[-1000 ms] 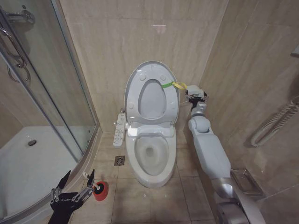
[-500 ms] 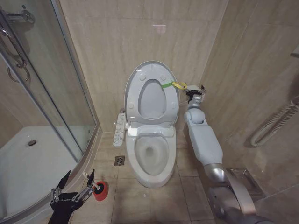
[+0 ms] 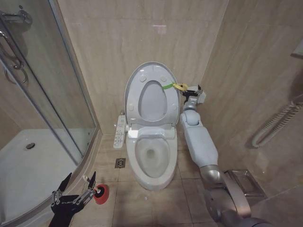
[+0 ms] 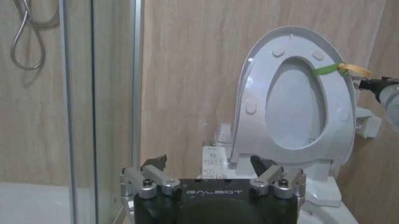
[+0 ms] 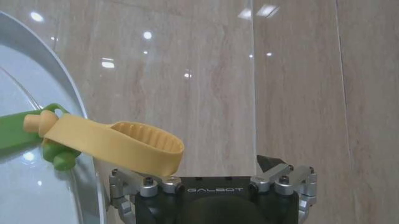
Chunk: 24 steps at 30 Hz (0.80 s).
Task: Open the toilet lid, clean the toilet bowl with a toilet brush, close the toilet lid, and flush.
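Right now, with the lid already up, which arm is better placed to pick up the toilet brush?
Left. The left gripper hovers low, jaws open, just beside the toilet brush in its red holder cup. The right gripper is up beside the raised toilet lid, at its yellow strap loop, far from the brush.

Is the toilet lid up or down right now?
Up. The toilet lid stands upright against the wall, leaving the toilet bowl open.

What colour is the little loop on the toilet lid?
The loop on the toilet lid is yellow, fixed by a green strap; the right wrist view shows it best.
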Motion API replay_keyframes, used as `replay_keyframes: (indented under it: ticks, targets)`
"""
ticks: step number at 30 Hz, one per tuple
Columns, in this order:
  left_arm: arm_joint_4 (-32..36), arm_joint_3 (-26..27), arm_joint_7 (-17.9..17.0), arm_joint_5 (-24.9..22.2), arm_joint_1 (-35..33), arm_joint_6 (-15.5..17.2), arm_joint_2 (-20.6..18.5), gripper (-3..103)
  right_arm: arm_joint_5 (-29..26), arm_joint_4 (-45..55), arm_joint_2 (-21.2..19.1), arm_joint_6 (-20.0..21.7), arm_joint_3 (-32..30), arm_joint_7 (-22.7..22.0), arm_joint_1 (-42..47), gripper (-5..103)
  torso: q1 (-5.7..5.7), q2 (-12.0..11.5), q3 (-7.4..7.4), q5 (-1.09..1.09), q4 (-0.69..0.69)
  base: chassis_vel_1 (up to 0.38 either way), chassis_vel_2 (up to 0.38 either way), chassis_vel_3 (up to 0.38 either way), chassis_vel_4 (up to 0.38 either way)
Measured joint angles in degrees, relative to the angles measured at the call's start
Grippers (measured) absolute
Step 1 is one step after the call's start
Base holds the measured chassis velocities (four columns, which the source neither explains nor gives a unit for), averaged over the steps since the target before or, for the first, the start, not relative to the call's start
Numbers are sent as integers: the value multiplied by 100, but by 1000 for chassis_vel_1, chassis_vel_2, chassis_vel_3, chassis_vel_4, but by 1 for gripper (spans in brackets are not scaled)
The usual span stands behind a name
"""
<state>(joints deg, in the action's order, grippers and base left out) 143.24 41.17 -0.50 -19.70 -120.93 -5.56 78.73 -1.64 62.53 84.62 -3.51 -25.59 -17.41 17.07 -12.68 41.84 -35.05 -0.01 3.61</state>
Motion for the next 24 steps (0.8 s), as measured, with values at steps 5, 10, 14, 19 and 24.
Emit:
replay_keyframes:
  ticks: [5, 10, 14, 19, 24]
  targets:
    - [0, 0, 0, 0, 0, 0, 0, 92, 14, 20, 39, 9, 111, -47, -11, 100, 0, 0, 0, 1, 0, 0, 0, 0, 0]
    - [0, 0, 0, 0, 0, 0, 0, 92, -102, 200, 5, 134, 149, -52, 42, 100, -1, 0, -1, 2, -6, 0, 0, 0, 0]
    - [0, 0, 0, 0, 0, 0, 0, 92, -255, 389, -69, 190, 171, 11, 193, 100, 0, 0, 0, 1, -8, 0, 0, 0, 0]
    - [0, 0, 0, 0, 0, 0, 0, 92, -509, 885, -208, 368, 231, 83, 574, 100, 1, 1, 1, -1, -6, 0, 0, 0, 0]
    - [0, 0, 0, 0, 0, 0, 0, 92, -746, 1308, -375, 554, 267, 157, 932, 100, 2, 1, 2, -2, -6, 0, 0, 0, 0]
